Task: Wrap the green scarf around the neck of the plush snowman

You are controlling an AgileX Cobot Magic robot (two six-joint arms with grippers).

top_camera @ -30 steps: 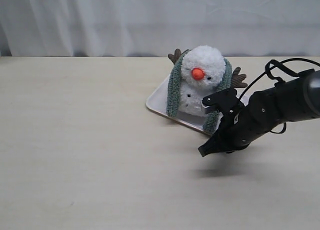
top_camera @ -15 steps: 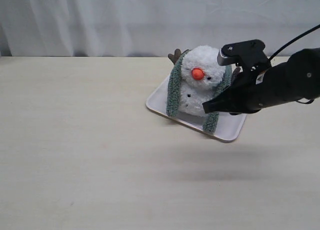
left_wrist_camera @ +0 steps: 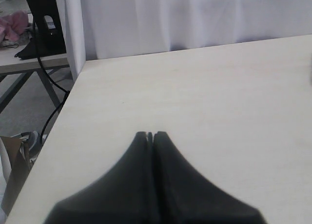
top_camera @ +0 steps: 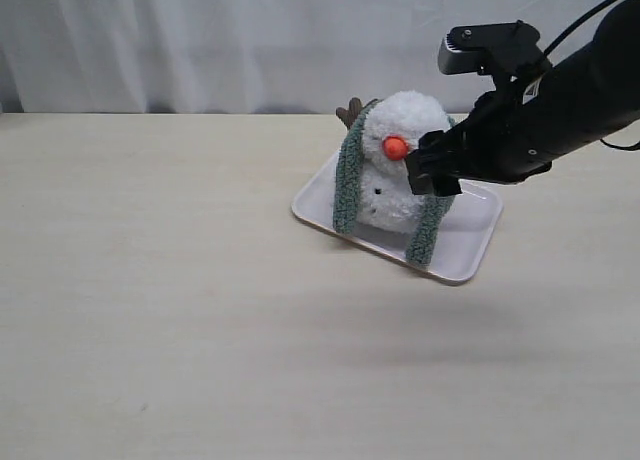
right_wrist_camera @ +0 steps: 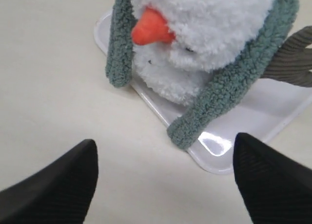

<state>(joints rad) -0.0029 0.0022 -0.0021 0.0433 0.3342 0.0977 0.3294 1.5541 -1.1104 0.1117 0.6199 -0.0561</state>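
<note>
The plush snowman [top_camera: 405,140] sits upright on a white tray [top_camera: 468,252], orange nose to the front. The green scarf [top_camera: 347,185] runs behind its head. Both ends hang down the front, one on each side, and the other end [top_camera: 424,235] reaches the tray. In the right wrist view the snowman [right_wrist_camera: 209,24] and the scarf [right_wrist_camera: 229,87] fill the upper part. My right gripper [right_wrist_camera: 164,141] is open and empty above the table before the tray. In the exterior view this right gripper [top_camera: 437,180] hovers beside the snowman's face. My left gripper [left_wrist_camera: 150,134] is shut over bare table.
A brown twig arm [right_wrist_camera: 292,58] sticks out beside the scarf. A white curtain [top_camera: 200,40] hangs behind the table. In the left wrist view the table's edge [left_wrist_camera: 58,121] borders a floor with a stand and cables [left_wrist_camera: 41,44].
My right arm has risen from low in front of the tray to beside the snowman's head. Its jaws have gone from shut to wide open. The scarf and snowman stayed in place.
</note>
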